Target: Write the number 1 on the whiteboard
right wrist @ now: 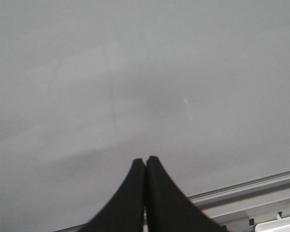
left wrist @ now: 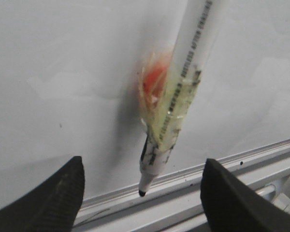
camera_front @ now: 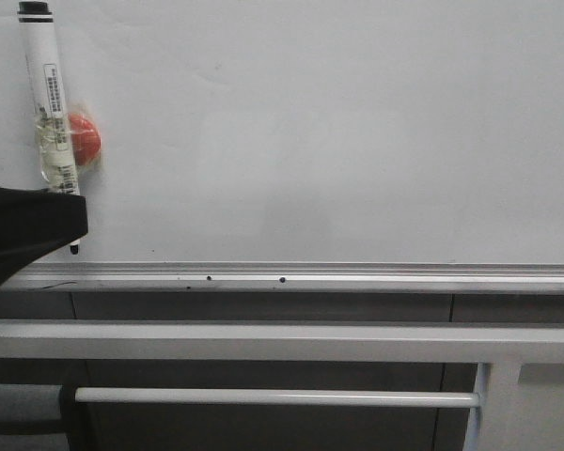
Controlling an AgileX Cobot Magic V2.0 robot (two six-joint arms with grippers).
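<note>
No stroke on whiteboard (camera_front: 338,132) yet; number 1 unwritten. Marker (camera_front: 49,103) stuck to board at upper left by red magnet (camera_front: 85,141), tip down, just above rail (camera_front: 357,277). Left gripper (left wrist: 142,193) jaws spread wide either side of marker, not touching. Right gripper (right wrist: 145,166) jaws clenched, empty, facing bare board. Wide blank area right of marker; rail bounds bottom.

A glossy whiteboard (camera_front: 338,132) above its aluminium rail (camera_front: 357,276) — a marker pen (camera_front: 51,122) taped nearly upright over a red magnet (camera_front: 85,141).
</note>
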